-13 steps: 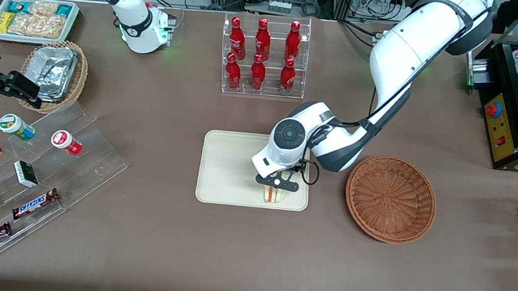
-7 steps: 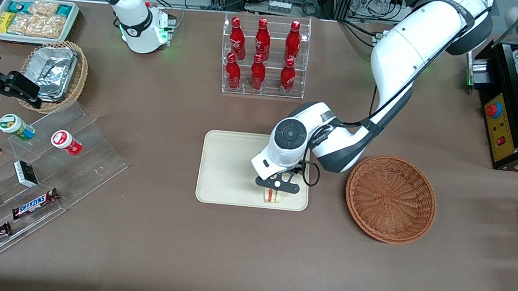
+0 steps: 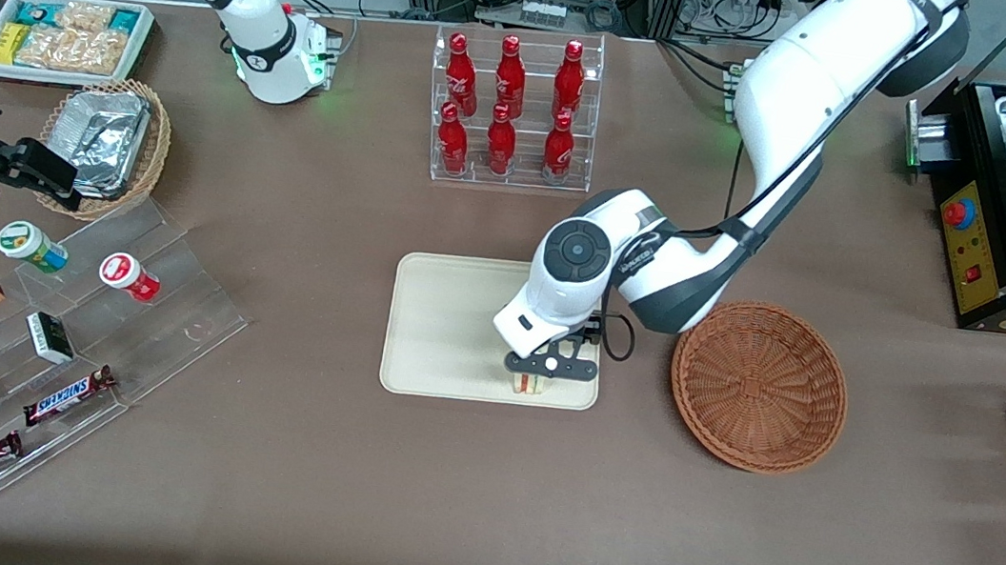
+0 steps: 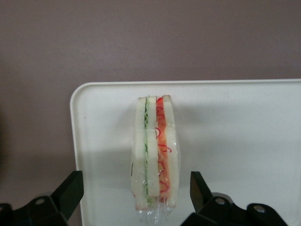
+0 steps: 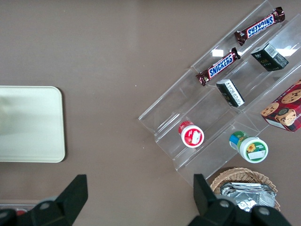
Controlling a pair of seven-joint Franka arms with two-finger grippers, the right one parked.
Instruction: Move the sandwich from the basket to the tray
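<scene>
Sandwich (image 4: 155, 155): standing on edge on the tray (image 3: 440, 323), near the corner closest to the front camera and toward the basket; wrapped in clear film, with green and red filling showing between pale bread slices.

Gripper (image 3: 550, 366): hanging directly above the sandwich, fingers (image 4: 70, 190) spread wide and clear of the bread on both sides, gripping nothing.

Tray: lying flat on the brown table (image 3: 477, 491), carrying only the sandwich.

Basket (image 3: 759, 386): sitting just beside the tray toward the working arm's end, holding nothing.

Step in hand: judging by the parted fingers and the wedge resting on its own, releasing after the set-down; placing looking essentially done.

Next move: calling for a straight lift upward, keeping both fingers away from the film to avoid snagging it.

Risk: tipping the narrow upright wedge with any sideways brush, or nudging it over the nearby low rim.
</scene>
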